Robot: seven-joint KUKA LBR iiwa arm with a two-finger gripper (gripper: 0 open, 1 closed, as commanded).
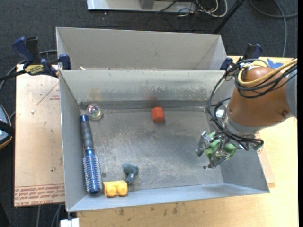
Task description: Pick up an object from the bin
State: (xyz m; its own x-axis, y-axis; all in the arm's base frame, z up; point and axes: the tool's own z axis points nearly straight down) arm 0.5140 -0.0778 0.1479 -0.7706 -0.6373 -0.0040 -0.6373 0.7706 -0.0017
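At the bin's [142,84] right wall, the gripper [214,151] is shown with no object seen under it; its opening cannot be told.

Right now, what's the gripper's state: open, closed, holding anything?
Gripper: opening cannot be told, no object seen held, low at the right side of the grey metal bin.
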